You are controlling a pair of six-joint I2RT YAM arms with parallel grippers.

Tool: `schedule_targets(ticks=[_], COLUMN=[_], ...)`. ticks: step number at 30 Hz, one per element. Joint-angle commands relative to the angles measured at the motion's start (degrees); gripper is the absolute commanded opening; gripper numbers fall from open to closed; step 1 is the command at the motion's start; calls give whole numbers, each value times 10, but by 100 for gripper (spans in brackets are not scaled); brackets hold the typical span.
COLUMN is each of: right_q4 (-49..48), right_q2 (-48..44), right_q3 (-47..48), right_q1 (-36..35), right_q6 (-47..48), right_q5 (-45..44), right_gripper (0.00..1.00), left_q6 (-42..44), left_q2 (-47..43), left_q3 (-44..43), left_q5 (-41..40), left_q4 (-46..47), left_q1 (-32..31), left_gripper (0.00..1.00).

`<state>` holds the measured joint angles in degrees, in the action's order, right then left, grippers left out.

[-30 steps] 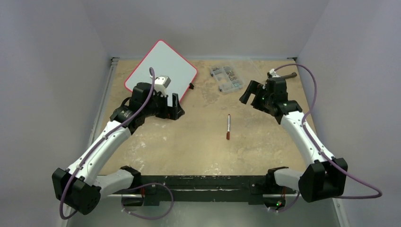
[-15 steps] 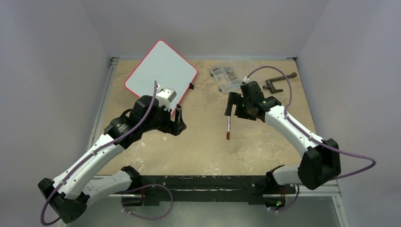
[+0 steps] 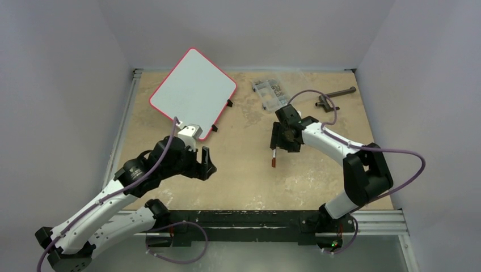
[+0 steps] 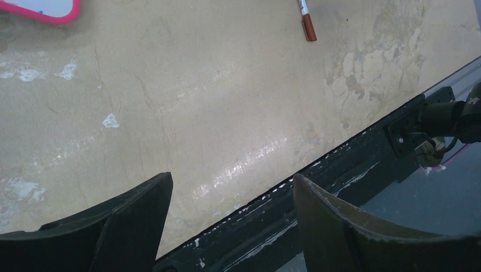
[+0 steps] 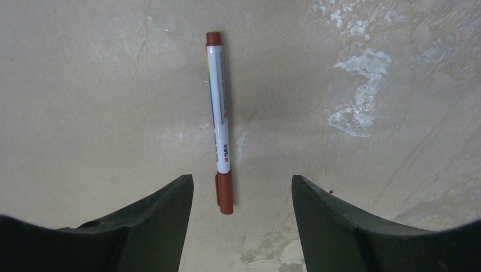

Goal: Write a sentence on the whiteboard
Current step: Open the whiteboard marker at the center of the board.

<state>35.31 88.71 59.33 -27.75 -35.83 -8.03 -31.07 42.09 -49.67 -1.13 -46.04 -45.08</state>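
Right end effector (image 3: pixel 282 139) is hanging directly over the marker (image 3: pixel 274 158) at mid-bench. In the right wrist view its two fingers are standing apart, gripping nothing. The marker (image 5: pixel 219 122) is lying flat on the bench (image 5: pixel 102 85), running lengthwise away from the end effector (image 5: pixel 243 187). Its brown cap end is sitting in the gap between the fingers, closer to the one on the left of that view and not touching either.

Left end effector (image 3: pixel 201 164) is hovering over bare bench (image 3: pixel 238 175), fingers also spread, holding nothing. The whiteboard (image 3: pixel 193 85) is lying at the far left corner, turned at an angle, well apart from the right end effector and just beyond the left one. Only its red-rimmed corner (image 4: pixel 45 7) is showing in the left wrist view.

A clear parts box (image 3: pixel 271 92) is sitting at the far edge, just beyond the right end effector.
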Motion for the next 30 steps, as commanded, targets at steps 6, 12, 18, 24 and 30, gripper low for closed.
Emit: schedule_targets(ticks=[6,12,18,24,30], right_q4=[-46,-51,-26,-31,-22], right_q2=[82,152,186,169,94], right_q3=[25,61,91,78,71], right_q1=[-7,-13,-15,-16,-17], right_q6=[-29,-48,-52,-54,-59], right_q5=[-13,-35,-67,-48,-29], right_gripper=[60,47,17,0,0], left_q6=[-7,19,31,19,9], left_q2=[-8,-14,6,19,41], left_q3=[14,19,19,23,26], left_q5=[0,9,39,42,54], left_q4=[15,17,48,81,130], left_q1=[-9,-8,-8,-8,-8], left_gripper=[77,77,77,100,100])
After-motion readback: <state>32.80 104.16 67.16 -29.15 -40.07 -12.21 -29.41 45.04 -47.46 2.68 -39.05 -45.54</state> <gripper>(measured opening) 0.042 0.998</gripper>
